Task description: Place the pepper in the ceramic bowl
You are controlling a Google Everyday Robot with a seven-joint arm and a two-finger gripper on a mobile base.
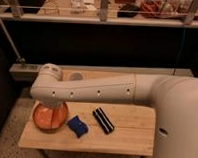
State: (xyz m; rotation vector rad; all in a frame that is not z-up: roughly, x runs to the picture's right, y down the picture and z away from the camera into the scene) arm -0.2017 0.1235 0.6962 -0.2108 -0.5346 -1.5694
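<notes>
The wooden table (130,126) carries the ceramic bowl (40,121), blue cloth (78,126), striped bar (104,120) and white cup (76,76); the gripper is hidden behind the arm over the bowl.

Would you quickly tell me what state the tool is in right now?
Tool: down over the ceramic bowl, mostly hidden beneath the arm's elbow; its state cannot be told.
</notes>
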